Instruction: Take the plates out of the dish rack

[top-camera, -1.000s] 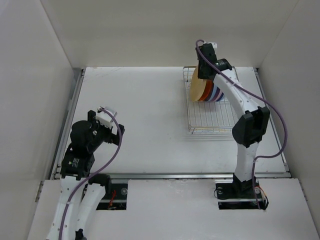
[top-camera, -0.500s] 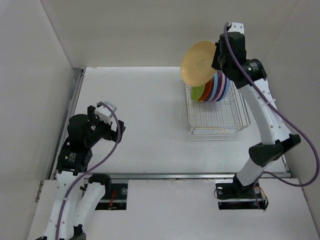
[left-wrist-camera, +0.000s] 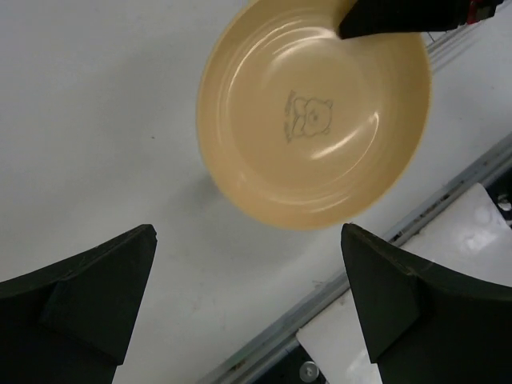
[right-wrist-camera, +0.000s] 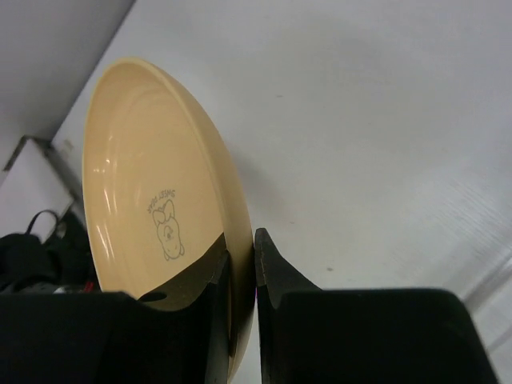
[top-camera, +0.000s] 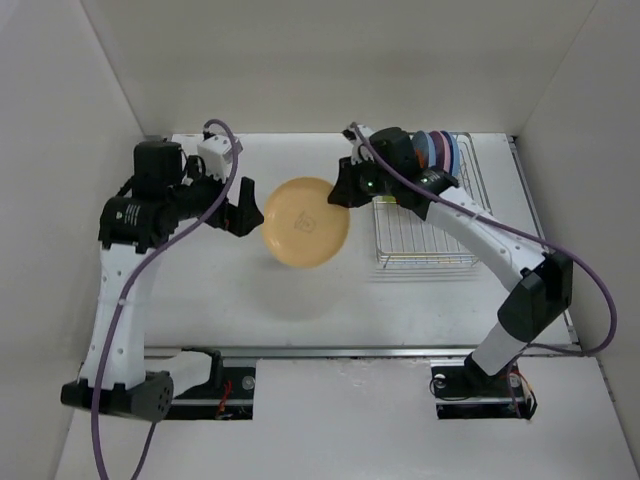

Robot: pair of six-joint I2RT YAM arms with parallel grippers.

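A pale yellow plate (top-camera: 306, 222) hangs above the white counter (top-camera: 300, 300), pinched at its rim by the right end effector (right-wrist-camera: 242, 244), whose 2 fingers are clenched on either side of the plate's edge. The plate is tilted, its hollow face with a small bear drawing (left-wrist-camera: 306, 116) turned up and toward the left arm, and it casts a shadow on the counter below. The left end effector (left-wrist-camera: 248, 232) faces it with its 2 fingers spread wide, released and grasping nothing, near the plate's rim but apart from it. Just right of the plate stands the wire dish rack (top-camera: 430, 240), where the other plates (top-camera: 447, 152) stand on edge at the far end, partly hidden by the right arm.
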